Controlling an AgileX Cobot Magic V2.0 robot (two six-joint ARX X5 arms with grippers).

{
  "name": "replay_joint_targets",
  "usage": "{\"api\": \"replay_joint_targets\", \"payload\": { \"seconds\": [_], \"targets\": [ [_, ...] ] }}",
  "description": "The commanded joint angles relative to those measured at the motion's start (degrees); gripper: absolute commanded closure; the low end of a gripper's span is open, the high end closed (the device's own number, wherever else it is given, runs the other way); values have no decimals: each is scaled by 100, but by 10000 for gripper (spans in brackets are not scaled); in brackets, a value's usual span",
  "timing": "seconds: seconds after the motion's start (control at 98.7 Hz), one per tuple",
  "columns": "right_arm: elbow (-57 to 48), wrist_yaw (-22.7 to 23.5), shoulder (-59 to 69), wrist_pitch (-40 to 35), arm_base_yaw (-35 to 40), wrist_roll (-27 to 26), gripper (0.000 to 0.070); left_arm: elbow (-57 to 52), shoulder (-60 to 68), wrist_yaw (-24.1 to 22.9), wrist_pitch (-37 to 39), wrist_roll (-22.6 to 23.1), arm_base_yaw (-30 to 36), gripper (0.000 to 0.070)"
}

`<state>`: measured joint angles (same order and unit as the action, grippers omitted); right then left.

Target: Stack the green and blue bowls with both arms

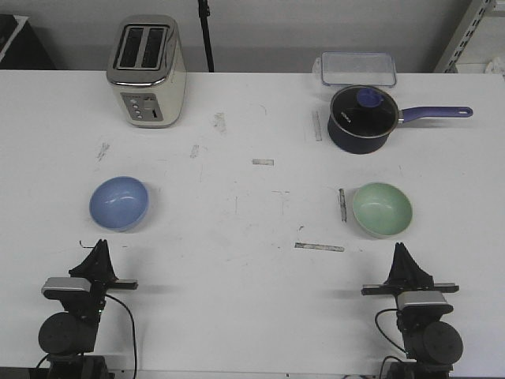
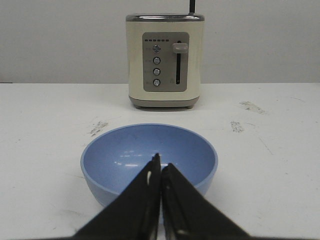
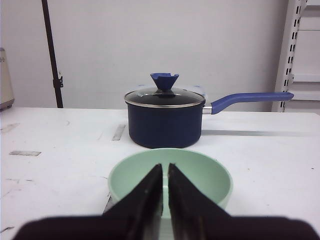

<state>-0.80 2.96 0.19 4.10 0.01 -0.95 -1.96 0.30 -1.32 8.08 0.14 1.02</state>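
The blue bowl [image 1: 119, 203] rests upright on the left side of the white table, and the green bowl [image 1: 382, 209] rests upright on the right side. My left gripper [image 1: 99, 245] sits near the front edge, just in front of the blue bowl [image 2: 149, 157], shut and holding nothing. My right gripper [image 1: 401, 248] sits near the front edge, just short of the green bowl [image 3: 170, 174], its fingers nearly together and empty. In each wrist view the closed fingertips, left [image 2: 160, 164] and right [image 3: 165, 167], point at the bowl ahead.
A cream toaster [image 1: 147, 70] stands at the back left. A dark navy saucepan [image 1: 363, 119] with a lid and purple handle sits at the back right, behind the green bowl, with a clear lidded box [image 1: 357, 69] behind it. Tape strips [image 1: 319, 247] mark the table.
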Motion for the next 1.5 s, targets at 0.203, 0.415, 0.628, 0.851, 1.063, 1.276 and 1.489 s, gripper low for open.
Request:
{"api": "replay_joint_targets", "payload": {
  "seconds": [0.203,0.415,0.628,0.851,1.063,1.276,1.489],
  "targets": [
    [9,7,-11,66,4,-79,684,129,-11,7,63,48,-4,698],
    [-61,4,-7,52,4,-157,686,129,-11,7,63,48,-4,698],
    [-533,2,348,-151,4,-157,686,129,-11,7,61,48,-4,698],
    [-1314,4,1539,-157,4,-157,686,129,-11,7,61,48,-4,698],
    [-2446,153,3005,-179,-9,-157,686,129,-11,7,63,48,-4,698],
    [-3729,157,4503,-765,-9,-157,686,129,-11,7,61,48,-4,698],
    [-4889,157,5853,-1436,-7,-160,686,129,-11,7,63,48,-4,698]
  ]
}}
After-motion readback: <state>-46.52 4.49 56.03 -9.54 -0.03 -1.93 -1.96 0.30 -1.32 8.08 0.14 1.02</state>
